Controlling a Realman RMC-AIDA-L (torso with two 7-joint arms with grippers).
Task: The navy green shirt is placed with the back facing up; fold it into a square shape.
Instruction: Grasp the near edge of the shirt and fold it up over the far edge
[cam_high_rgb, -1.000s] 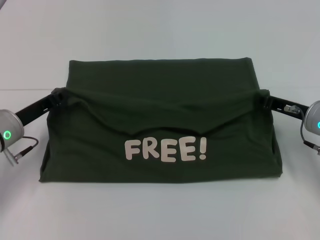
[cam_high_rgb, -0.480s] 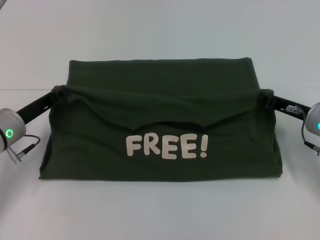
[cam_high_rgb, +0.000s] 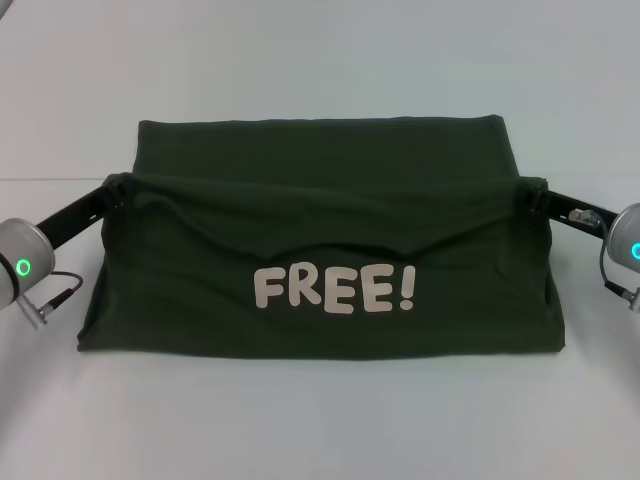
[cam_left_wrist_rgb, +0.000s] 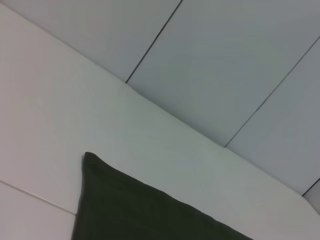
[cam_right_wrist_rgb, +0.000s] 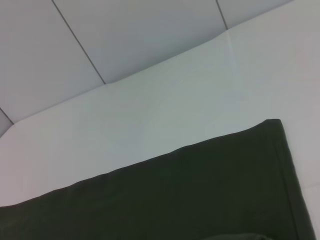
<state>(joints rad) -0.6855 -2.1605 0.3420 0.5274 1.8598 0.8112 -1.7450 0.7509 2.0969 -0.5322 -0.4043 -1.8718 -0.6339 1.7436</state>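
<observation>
The navy green shirt lies on the white table, its near part lifted and folded back so the off-white "FREE!" lettering faces me. My left gripper is shut on the shirt's left edge and my right gripper is shut on its right edge. Both hold the fabric above the table, and the raised edge sags in the middle. The left wrist view shows a dark corner of the shirt. The right wrist view shows its far edge and corner. Neither wrist view shows fingers.
The white table stretches beyond the shirt, with a seam line at the left. Pale wall panels stand behind the table's far edge.
Both grippers have carried the lifted edge a little farther away from me. The sag in the middle has flattened and the lettering has shifted slightly.
</observation>
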